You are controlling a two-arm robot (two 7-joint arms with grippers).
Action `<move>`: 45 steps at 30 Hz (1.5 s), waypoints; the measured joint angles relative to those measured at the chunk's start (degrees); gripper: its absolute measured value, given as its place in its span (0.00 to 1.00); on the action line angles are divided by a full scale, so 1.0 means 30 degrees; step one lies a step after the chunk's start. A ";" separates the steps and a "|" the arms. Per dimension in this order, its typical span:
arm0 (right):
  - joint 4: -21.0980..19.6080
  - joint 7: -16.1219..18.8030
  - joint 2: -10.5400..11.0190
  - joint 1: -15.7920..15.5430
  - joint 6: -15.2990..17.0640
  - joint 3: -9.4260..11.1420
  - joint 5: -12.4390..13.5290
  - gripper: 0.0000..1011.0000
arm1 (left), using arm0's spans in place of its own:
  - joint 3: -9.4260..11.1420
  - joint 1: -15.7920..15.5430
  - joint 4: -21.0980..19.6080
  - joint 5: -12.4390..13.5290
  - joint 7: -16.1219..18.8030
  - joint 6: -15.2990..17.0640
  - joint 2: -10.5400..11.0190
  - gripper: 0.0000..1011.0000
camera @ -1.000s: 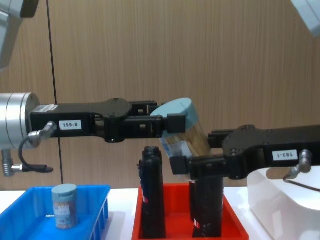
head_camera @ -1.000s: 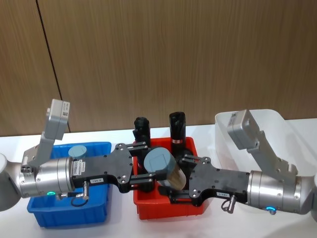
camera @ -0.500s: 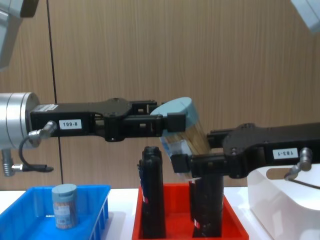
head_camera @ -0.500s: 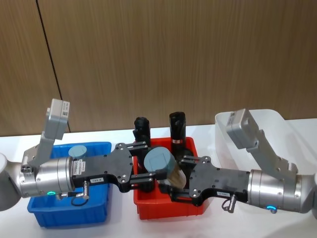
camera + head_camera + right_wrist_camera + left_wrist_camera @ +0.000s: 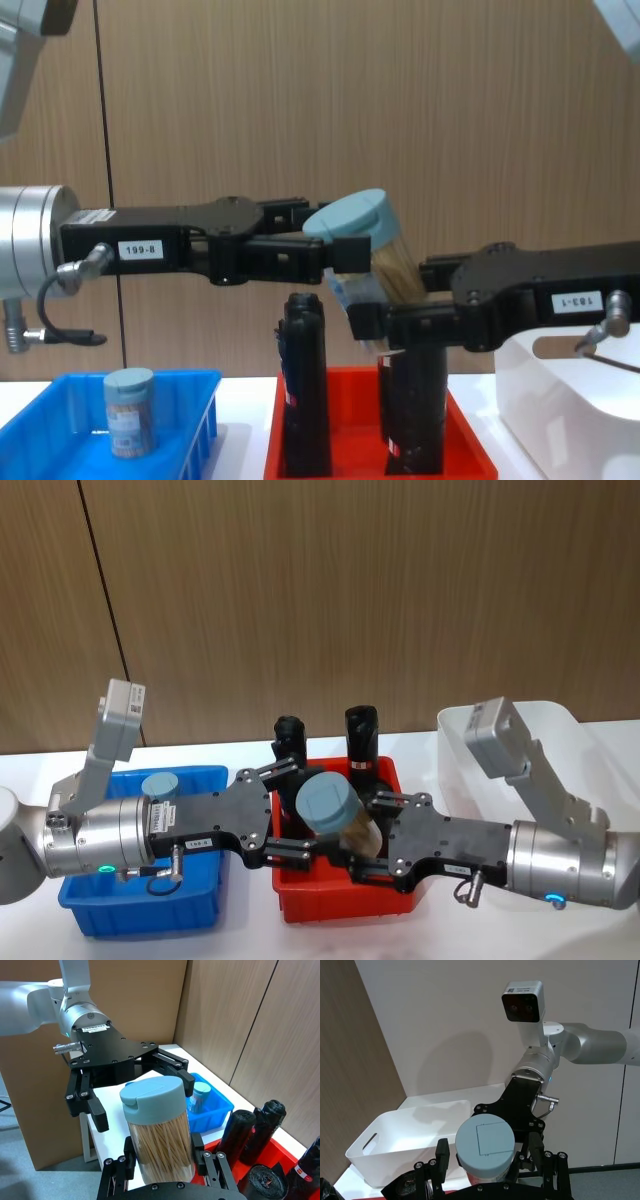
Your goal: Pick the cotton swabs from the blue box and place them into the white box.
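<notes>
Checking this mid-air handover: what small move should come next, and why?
Probably the right claw draws the jar away: the left claw stands open around the clear plastic cotton swab jar with pale blue lid, which the right claw grips above the red plastic tray.

Jar (image 5: pixel 336 812) w/ blue-grey lid, tan sticks; blue box (image 5: pixel 140 916); white box (image 5: pixel 561 719); red tray (image 5: pixel 340 906); black rolls (image 5: pixel 360 731); brown wood-grain wall (image 5: pixel 300 580).

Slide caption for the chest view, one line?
Above the red tray, right claw grips the cotton swabs jar, left claw open beside it.
</notes>
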 joint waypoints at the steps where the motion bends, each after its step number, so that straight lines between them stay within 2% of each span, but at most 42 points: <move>1: -0.0007 -0.0015 0.0032 -0.0009 -0.0009 0.0001 0.0020 0.66 | 0.0000 0.0000 -0.0001 0.0000 0.0000 0.0001 0.0000 0.99; 12: -0.0039 -0.0455 0.0665 -0.0251 -0.0320 0.0369 0.0806 0.65 | 0.0000 0.0000 -0.0001 -0.0002 0.0000 0.0001 0.0000 0.99; 27: 0.0568 -0.2069 0.2000 -0.0670 -0.1092 0.1507 0.2434 0.65 | 0.0000 0.0000 0.0000 -0.0002 -0.0001 0.0001 0.0000 0.99; 38: 0.2239 -0.3853 0.2342 -0.0281 -0.1459 0.2113 0.2881 0.65 | -0.0002 0.0001 -0.0001 -0.0003 0.0000 0.0000 0.0000 0.99; 43: 0.3277 -0.4637 0.2198 0.0158 -0.1534 0.2173 0.2767 0.65 | -0.0001 0.0001 0.0000 -0.0002 0.0001 0.0000 0.0000 0.99; 45: 0.4292 -0.5143 0.1982 0.0622 -0.1606 0.2146 0.2451 0.65 | -0.0001 0.0001 -0.0001 -0.0002 0.0001 0.0000 0.0000 0.99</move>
